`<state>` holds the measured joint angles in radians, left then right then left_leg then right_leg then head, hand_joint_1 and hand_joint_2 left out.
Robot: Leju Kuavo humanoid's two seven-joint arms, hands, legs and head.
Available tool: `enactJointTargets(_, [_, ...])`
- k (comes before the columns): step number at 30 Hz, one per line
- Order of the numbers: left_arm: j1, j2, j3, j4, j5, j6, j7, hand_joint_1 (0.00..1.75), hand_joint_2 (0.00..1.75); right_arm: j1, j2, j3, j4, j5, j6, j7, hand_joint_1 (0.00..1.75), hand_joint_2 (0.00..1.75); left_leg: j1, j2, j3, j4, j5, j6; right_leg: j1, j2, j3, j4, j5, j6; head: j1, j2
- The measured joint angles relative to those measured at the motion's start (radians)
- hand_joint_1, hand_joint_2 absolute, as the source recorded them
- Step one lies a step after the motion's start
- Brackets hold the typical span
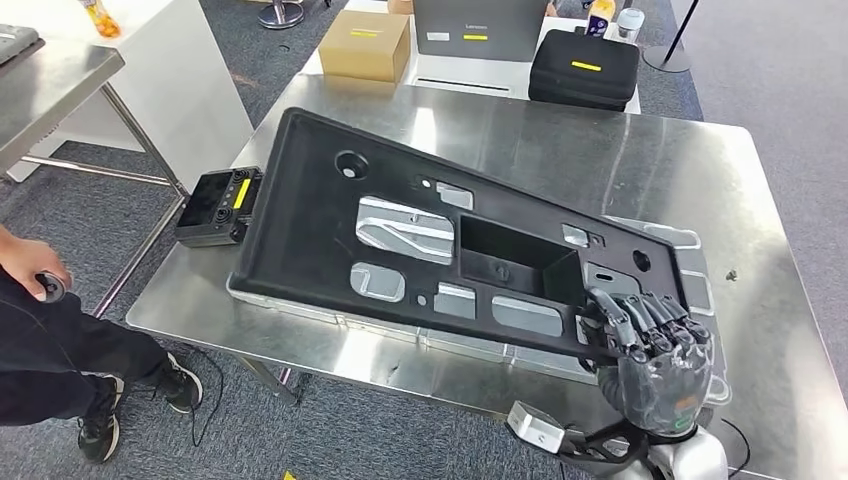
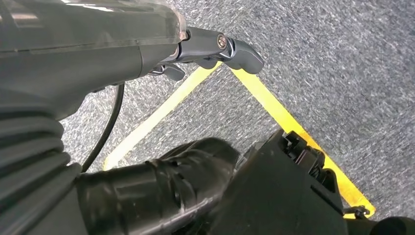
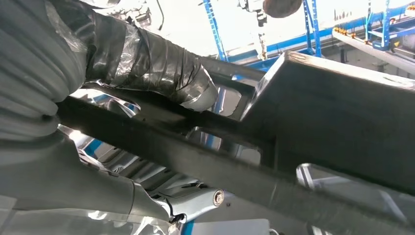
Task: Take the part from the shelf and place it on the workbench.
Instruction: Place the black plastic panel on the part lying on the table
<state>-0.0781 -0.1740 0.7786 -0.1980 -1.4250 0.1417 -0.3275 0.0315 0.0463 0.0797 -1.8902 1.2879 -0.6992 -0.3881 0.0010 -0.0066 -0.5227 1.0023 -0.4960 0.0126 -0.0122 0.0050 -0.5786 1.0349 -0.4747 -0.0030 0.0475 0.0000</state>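
Note:
The part (image 1: 310, 200) is a large flat black panel with several cut-outs, held slantwise above the steel workbench (image 1: 600, 160). Its far left end is over the table's left side and its near right end reaches the front right. My right hand (image 1: 655, 355) grips that near right edge, fingers (image 1: 640, 318) curled over the top. In the right wrist view the taped thumb (image 3: 147, 63) presses on the panel's edge bar (image 3: 205, 156), seen from underneath. My left hand (image 2: 220, 46) hangs over the carpet and holds nothing.
A small black device with a yellow label (image 1: 220, 207) sits at the bench's left edge, beside the panel. Behind the bench stand a cardboard box (image 1: 366, 44), a grey laptop (image 1: 478, 28) and a black case (image 1: 584, 68). A person (image 1: 40, 330) stands at the left, near another steel table (image 1: 50, 80).

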Motion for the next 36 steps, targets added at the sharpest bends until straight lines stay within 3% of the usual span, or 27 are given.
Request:
enactJointTargets(5, [-0.004,0.0,-0.008,0.0,0.0,-0.009,0.006,0.0,0.0,-0.074,-0.035,0.056,0.054,0.074,0.0,0.139,1.65,1.75,0.0,0.0,-0.001,0.0,0.0,0.0,0.0,0.001,0.0,0.0,0.0,0.0,0.0,0.0])
enactJointTargets(9, [-0.011,0.0,-0.028,0.0,0.0,-0.02,0.021,0.0,0.0,-0.183,-0.093,0.149,0.175,0.122,0.004,0.293,1.66,1.75,0.0,0.001,-0.001,0.001,0.0,0.0,0.0,0.001,0.0,0.0,0.001,0.001,0.0,0.0])
enactJointTargets(16, [-0.016,-0.005,-0.07,0.0,0.0,-0.027,0.034,0.0,0.0,-0.324,-0.142,0.241,0.362,0.257,0.056,0.493,1.69,1.75,0.0,0.0,0.002,0.002,0.001,0.0,0.0,0.0,0.0,0.0,0.001,0.001,0.0,0.0])
enactJointTargets(23, [-0.017,-0.006,-0.097,0.0,0.0,-0.031,0.038,0.0,0.0,-0.406,-0.224,0.313,0.534,0.282,0.093,0.689,1.71,1.75,0.0,0.0,0.002,0.003,0.0,0.0,0.0,0.0,0.0,0.0,0.001,0.001,0.0,0.0])
enactJointTargets(29, [-0.015,-0.006,-0.105,0.0,0.0,-0.031,0.041,0.0,0.0,-0.405,-0.27,0.346,0.624,0.282,0.089,0.769,1.71,1.75,0.0,0.0,0.001,0.003,0.0,0.0,0.0,0.0,-0.001,0.0,0.001,0.001,0.0,0.0])
enactJointTargets(36, [-0.014,-0.005,-0.108,0.0,0.0,-0.033,0.037,0.0,0.0,-0.404,-0.311,0.357,0.658,0.283,0.065,0.769,1.73,1.75,0.0,0.0,0.001,0.003,0.0,0.0,0.0,0.0,-0.001,0.0,0.001,0.001,0.0,0.0])
